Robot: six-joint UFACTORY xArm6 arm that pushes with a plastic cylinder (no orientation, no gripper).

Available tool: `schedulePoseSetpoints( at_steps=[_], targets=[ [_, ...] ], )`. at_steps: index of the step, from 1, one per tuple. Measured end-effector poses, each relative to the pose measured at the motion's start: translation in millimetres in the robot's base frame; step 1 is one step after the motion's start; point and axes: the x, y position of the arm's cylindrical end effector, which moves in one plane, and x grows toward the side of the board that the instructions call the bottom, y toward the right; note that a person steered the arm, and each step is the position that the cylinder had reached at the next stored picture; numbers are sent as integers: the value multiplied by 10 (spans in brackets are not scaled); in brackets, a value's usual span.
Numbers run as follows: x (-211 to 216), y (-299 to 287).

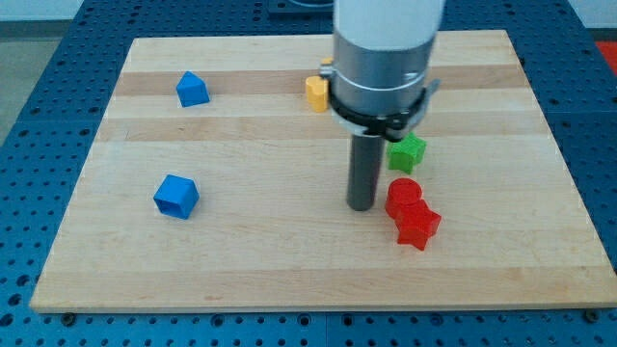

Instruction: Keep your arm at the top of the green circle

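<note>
My arm (384, 58) stands upright, my tip (362, 206) touching the board.

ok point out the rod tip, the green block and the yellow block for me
my tip (362, 206), camera view, the rod's very bottom end on the board.
green block (407, 152), camera view, middle of its star-shaped top face.
yellow block (315, 93), camera view, its visible left part beside the arm's housing.

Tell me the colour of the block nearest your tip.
Red: the round block just to the view's right of my tip, in the camera view.
</note>
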Motion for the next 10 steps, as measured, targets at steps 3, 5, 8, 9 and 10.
schedulePoseSetpoints(
  at_steps=[3,5,8,9,10],
  targets=[
    [-1267,-97],
    [-1988,268],
    [-2323,394],
    [-2187,623],
    [-2038,860]
  ],
)
